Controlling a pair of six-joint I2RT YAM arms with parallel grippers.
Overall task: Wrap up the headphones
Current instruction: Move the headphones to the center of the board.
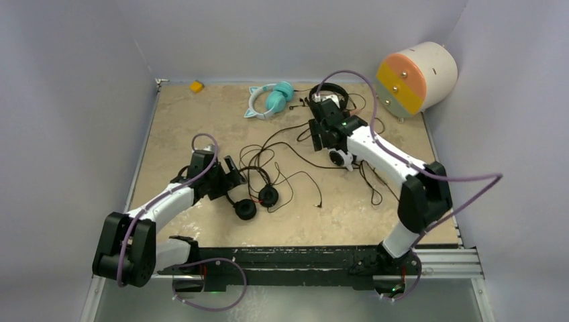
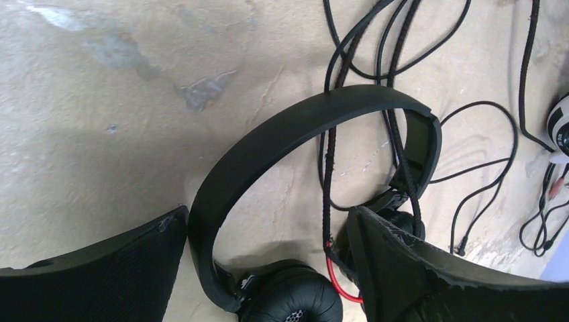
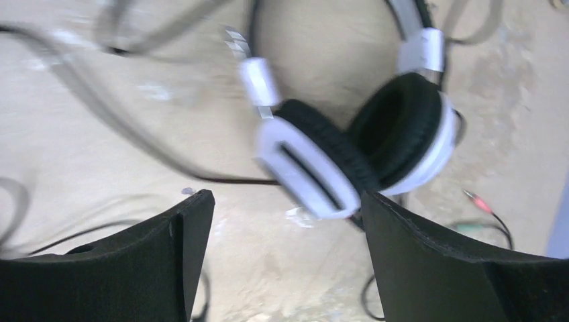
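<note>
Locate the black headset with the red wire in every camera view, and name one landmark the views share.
Top external: the black headset lies low centre, just right of the left gripper.
Left wrist: its headband arches mid-frame between the open jaws.
Right wrist: not in it; a white-and-black headset shows instead.
Shared landmark: thin black cables strewn over the tan table.

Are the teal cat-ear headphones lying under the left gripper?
No, black headphones with a red accent lie under the open left gripper.
</note>
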